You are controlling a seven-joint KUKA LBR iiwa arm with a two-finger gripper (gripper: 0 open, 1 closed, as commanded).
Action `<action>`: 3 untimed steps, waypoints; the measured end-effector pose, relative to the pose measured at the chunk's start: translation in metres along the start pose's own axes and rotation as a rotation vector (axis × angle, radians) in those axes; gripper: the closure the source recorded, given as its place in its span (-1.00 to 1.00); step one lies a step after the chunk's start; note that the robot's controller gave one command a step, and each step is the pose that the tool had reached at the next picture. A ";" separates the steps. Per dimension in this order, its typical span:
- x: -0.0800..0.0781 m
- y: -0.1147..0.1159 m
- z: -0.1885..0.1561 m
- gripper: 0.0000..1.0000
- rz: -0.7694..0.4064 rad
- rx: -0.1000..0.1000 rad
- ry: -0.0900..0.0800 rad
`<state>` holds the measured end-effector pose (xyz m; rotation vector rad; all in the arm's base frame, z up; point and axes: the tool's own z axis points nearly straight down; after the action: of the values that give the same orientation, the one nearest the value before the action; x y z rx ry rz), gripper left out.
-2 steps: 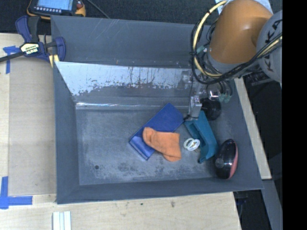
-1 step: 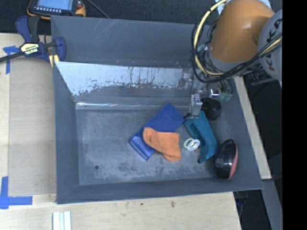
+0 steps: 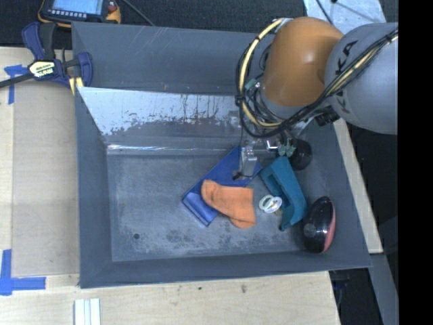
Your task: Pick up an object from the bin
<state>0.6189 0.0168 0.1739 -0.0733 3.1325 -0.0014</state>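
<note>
My gripper [image 3: 248,160] hangs under the orange wrist cover, just right of the bin's middle. Its tip is down at the upper right end of a flat blue piece [image 3: 215,187] that lies slanted on the bin floor. An orange cloth [image 3: 231,202] is crumpled on the lower part of that blue piece. Just right of the gripper lies a teal tool [image 3: 287,187] with a small white ring [image 3: 270,204] at its left side.
A black oval thing with a red side [image 3: 318,224] rests against the bin's right wall near the front corner. A small black round thing [image 3: 300,154] sits behind the teal tool. The arm and its cables cover the bin's back right.
</note>
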 end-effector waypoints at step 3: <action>0.024 0.018 0.096 1.00 0.207 -0.006 -0.019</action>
<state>0.5946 0.0335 0.0776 0.2487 3.1047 0.0100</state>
